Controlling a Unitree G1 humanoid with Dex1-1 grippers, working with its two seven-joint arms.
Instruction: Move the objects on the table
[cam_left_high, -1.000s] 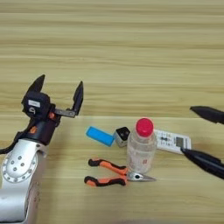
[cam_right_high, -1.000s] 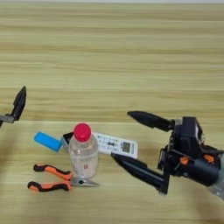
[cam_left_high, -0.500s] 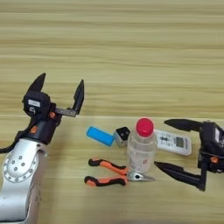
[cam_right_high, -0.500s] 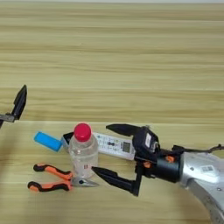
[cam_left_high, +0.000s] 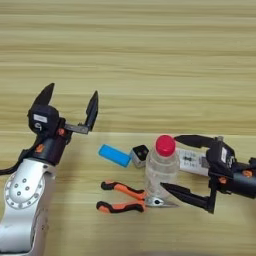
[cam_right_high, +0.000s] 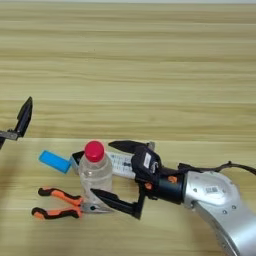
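The wide light-brown wooden table (cam_left_high: 130, 60) shows horizontal plank grain lines running across its whole surface. A small group of things sits on its near part. A clear plastic bottle with a red cap (cam_left_high: 161, 167) stands upright. Just left of it sits a small black cube (cam_left_high: 140, 153), and left of that lies a flat blue block (cam_left_high: 114, 155), set at a slant. In front of these, orange-and-black-handled pliers (cam_left_high: 125, 197) lie flat, handles to the left and metal nose reaching the bottle's base. A white remote control (cam_left_high: 191, 161) lies flat behind and right of the bottle.
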